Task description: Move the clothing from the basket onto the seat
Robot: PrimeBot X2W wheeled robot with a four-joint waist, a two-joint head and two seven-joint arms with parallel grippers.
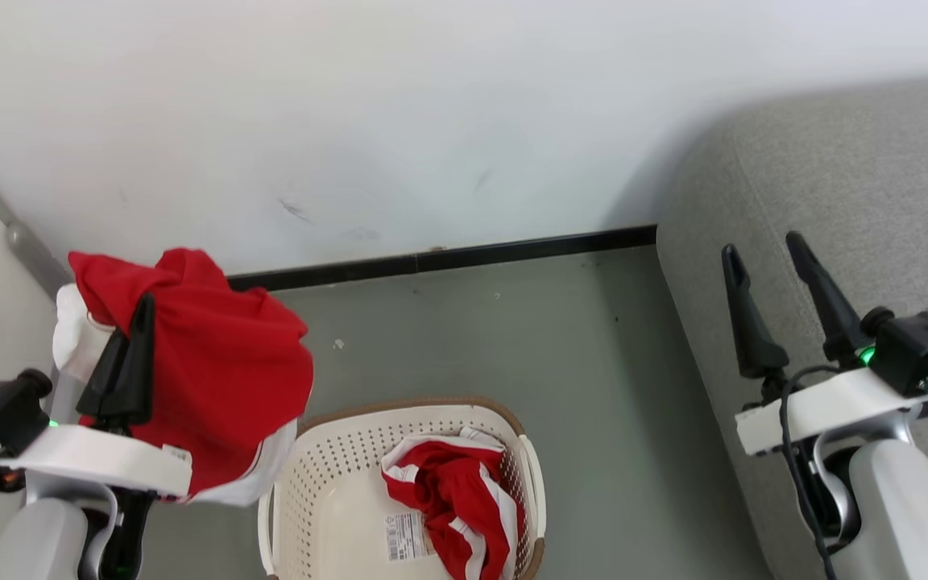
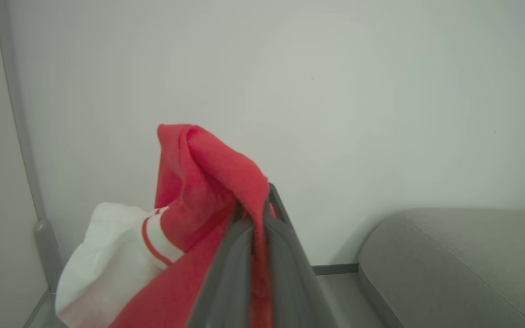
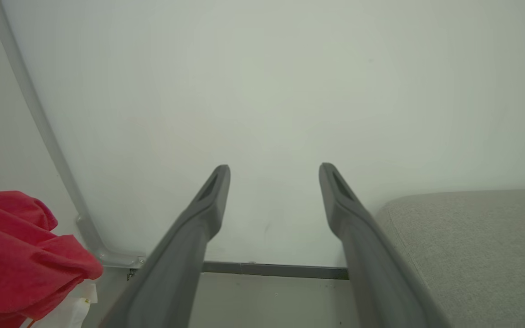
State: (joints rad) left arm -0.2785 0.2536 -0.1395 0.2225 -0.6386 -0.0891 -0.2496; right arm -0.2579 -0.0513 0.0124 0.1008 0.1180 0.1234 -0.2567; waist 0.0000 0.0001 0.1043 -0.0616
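Clothing (image 1: 222,379): two pieces (one aloft, second piece (image 1: 452,499) in one basket (image 1: 327,467)).

Clothing (image 1: 222,379) red, white striped trim — basket (image 1: 311,483) cream, brown rim — seat (image 1: 834,161) grey.

A red garment (image 1: 222,370) with a white panel hangs bunched, pinched in my left gripper (image 1: 144,310), left of the basket (image 1: 327,475). The other garment (image 1: 452,491) lies crumpled inside it. The grey seat (image 1: 859,185) stands to my right.
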